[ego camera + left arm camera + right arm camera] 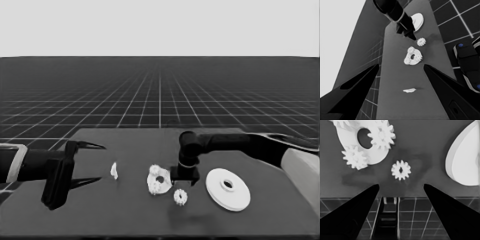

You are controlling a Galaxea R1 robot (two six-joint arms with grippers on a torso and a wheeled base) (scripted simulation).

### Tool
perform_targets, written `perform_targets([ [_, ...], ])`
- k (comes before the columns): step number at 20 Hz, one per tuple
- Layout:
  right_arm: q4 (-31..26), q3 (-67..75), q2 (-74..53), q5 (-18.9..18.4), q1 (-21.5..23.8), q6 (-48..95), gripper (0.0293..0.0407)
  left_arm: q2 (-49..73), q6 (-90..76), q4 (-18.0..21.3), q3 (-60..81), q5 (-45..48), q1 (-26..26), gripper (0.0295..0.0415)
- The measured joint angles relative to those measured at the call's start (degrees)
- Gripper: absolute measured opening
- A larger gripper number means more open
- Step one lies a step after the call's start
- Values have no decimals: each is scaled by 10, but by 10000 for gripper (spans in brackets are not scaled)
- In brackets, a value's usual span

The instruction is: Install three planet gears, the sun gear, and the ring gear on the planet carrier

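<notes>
The smaller round part (159, 181), the planet carrier, lies mid-table with three small planet gears (381, 136) on its face. Another small gear (180, 196) lies loose on the table just in front of it. To its right lies the larger round part (228, 189), the ring gear. My right gripper (184, 180) hangs between the two round parts, just behind the loose gear (400, 170). It is open, with nothing between its fingers. At the table's left end my left gripper (100, 162) waits, open and empty.
A thin white piece (114, 171) lies between the left gripper and the smaller round part. Dark machinery with blue lights (467, 62) shows past the table's edge in the left wrist view. The table's front edge runs close below the loose gear.
</notes>
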State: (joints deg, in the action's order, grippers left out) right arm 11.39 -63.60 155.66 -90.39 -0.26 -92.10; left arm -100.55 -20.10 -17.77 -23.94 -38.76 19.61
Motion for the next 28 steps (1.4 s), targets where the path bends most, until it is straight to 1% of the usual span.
perform_targets([
  [2,0,2,-1,0,0,-1,385,0,0,0,0,0,0,385],
  [3,59,-16,2,0,-54,14,385,0,0,0,0,0,0,385],
  [4,93,-34,5,5,-92,28,385,0,0,0,0,0,0,385],
  [5,111,-47,7,10,-112,38,385,0,0,0,0,0,0,385],
  [7,128,-62,10,15,-129,48,385,0,0,0,0,0,0,385],
  [12,136,-69,12,19,-136,53,385,0,0,0,0,0,0,385],
  [14,136,-69,12,19,-136,53,314,0,0,0,0,0,0,385],
  [15,136,-69,12,19,-136,53,310,0,0,0,0,0,0,385],
  [22,136,-69,12,19,-136,53,310,0,0,0,0,0,0,385],
  [23,87,-28,3,2,-92,25,310,0,0,0,0,0,0,385],
  [24,53,-10,0,-2,-54,10,310,0,0,0,0,0,0,385],
  [25,31,-2,-1,-3,-31,4,310,0,0,0,0,0,0,385],
  [26,19,1,-1,-2,-18,1,310,0,0,0,0,0,0,385],
  [28,7,3,-1,-1,-6,-1,310,0,0,0,0,0,0,385],
])
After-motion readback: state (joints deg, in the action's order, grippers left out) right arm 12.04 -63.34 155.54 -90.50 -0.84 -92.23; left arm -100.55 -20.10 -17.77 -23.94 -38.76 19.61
